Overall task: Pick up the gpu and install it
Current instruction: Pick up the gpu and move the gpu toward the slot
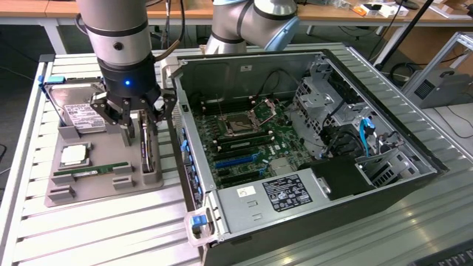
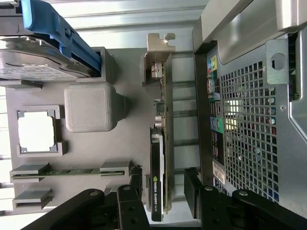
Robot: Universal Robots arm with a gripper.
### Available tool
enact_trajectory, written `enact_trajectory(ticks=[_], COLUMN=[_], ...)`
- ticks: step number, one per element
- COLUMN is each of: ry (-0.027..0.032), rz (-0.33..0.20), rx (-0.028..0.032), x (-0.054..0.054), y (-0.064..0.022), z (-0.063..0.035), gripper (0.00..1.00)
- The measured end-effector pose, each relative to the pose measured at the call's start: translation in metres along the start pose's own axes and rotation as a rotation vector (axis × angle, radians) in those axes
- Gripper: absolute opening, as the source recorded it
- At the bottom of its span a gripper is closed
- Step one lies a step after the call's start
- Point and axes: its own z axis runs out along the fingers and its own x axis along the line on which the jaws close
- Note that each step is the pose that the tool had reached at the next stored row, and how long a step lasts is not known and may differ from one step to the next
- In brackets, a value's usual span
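Gripper (image 1: pixel 142 130): black, two-fingered, on the arm with a blue light lit on its wrist. It stands low over the grey parts tray (image 1: pixel 96 191), jaws apart, one finger on either side of the gpu (image 1: pixel 150 151) and neither one pressing on it.

Gpu: stands on edge in its tray slot, just beside the open computer case (image 1: pixel 296 144). It shows a green board, a black cooler and a silver end bracket. The cooler's edge carries the NVIDIA mark and the word QUADRO in the wrist view.

Hard drive (image 1: pixel 77 108): at the tray's far end, in a blue carrier. Its white label is too small to read.

Processor chip (image 1: pixel 74 155): lies flat in a square pocket.

Memory stick (image 1: pixel 92 170): a slim green strip, near the tray's front.

Power supply (image 1: pixel 292 194): inside the case. Its black-and-white sticker cannot be read.
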Motion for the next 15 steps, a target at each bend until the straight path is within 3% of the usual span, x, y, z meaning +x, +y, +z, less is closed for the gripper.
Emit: enact_trajectory(ticks=[15], ry=[0.0000], rz=[0.000], rx=[0.0000], x=[0.0001], y=[0.0000], z=[0.0044], gripper=[0.48])
